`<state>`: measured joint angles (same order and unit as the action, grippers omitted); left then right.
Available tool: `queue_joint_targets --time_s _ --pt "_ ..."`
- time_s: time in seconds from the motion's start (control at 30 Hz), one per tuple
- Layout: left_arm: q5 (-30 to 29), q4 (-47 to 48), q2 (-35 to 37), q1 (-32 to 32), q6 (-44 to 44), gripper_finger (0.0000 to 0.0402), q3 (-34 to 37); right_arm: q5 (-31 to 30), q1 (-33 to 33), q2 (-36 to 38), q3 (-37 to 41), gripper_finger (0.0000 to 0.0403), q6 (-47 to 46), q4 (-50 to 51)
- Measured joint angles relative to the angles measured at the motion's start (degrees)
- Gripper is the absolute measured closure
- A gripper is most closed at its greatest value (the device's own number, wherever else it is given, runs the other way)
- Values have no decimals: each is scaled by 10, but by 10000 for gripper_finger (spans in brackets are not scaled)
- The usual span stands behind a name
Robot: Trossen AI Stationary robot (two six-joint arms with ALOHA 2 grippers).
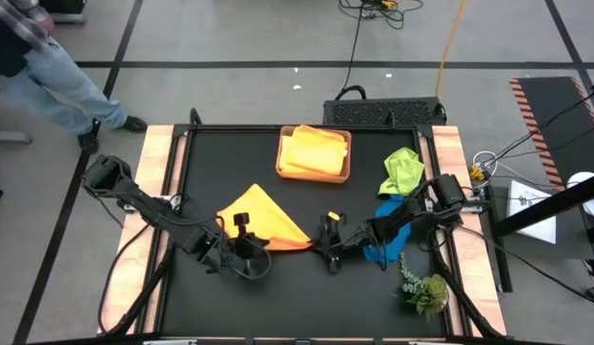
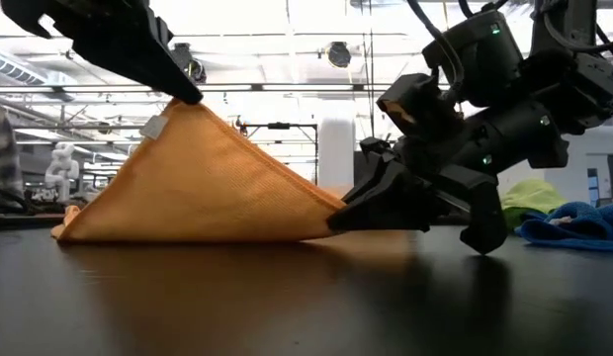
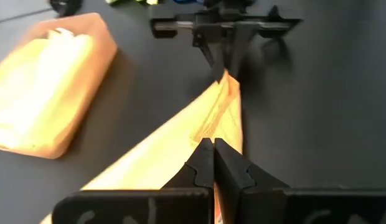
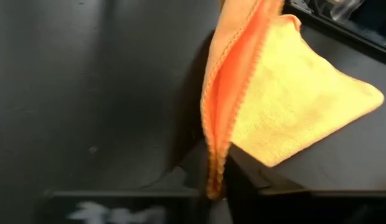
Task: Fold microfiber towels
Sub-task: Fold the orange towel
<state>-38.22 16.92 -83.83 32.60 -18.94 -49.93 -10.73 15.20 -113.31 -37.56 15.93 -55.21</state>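
Note:
An orange microfiber towel (image 1: 263, 218) stands like a tent in the middle of the black table, one corner raised. My left gripper (image 2: 180, 94) is shut on that raised corner. My right gripper (image 2: 336, 216) is shut on the towel's low corner toward the table's right. The towel's long lower edge (image 2: 148, 235) rests on the table. A lime green towel (image 1: 402, 171) and a blue towel (image 1: 383, 218) lie bunched at the right, the blue one partly under my right arm. A folded yellow towel (image 1: 311, 149) lies in the tan tray (image 1: 283, 172). My left gripper pinches the towel's raised corner (image 2: 178, 107) between its two fingers, next to a small white tag, slanting down from above. The cloth hangs below the fingers and runs taut down to the other gripper. My right gripper pinches the towel's low right corner (image 4: 213, 146) between its two fingers, where two hemmed edges lie together. The fingers come nearly level from the table's right side. The corner sits just above the table, and the cloth rises taut from it toward the left gripper.
A green plant sprig (image 1: 423, 287) lies at the near right corner. The tray stands at the far middle. Wooden rails (image 1: 161, 182) border the table's left and right sides. A person's legs (image 1: 57, 81) show on the floor beyond the far left corner.

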Motion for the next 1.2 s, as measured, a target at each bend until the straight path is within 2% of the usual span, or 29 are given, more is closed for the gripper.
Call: queue_joint_targets --time_s 0.07,0.27,0.57,0.73,0.9,1.0,1.1,1.2 --pt "17 1 0 5 -7 401 0 0 4 8 0 395 2 12" --pt "71 10 0 36 -55 401 0 3 31 67 1 400 2 52" --pt "76 4 0 117 -110 401 0 2 112 191 -1 402 -14 120" --pt "47 1 0 145 -104 401 -2 -1 141 212 -16 402 -9 130" --pt "10 20 0 133 -73 401 21 -52 102 212 -24 402 -67 215" --pt "13 8 0 102 -72 401 53 -52 65 211 -23 402 -95 243" --pt "40 -14 0 69 -71 401 84 -43 35 207 -23 402 -100 244" --pt "53 -24 0 44 -71 401 103 -9 1 196 -23 403 -104 231"
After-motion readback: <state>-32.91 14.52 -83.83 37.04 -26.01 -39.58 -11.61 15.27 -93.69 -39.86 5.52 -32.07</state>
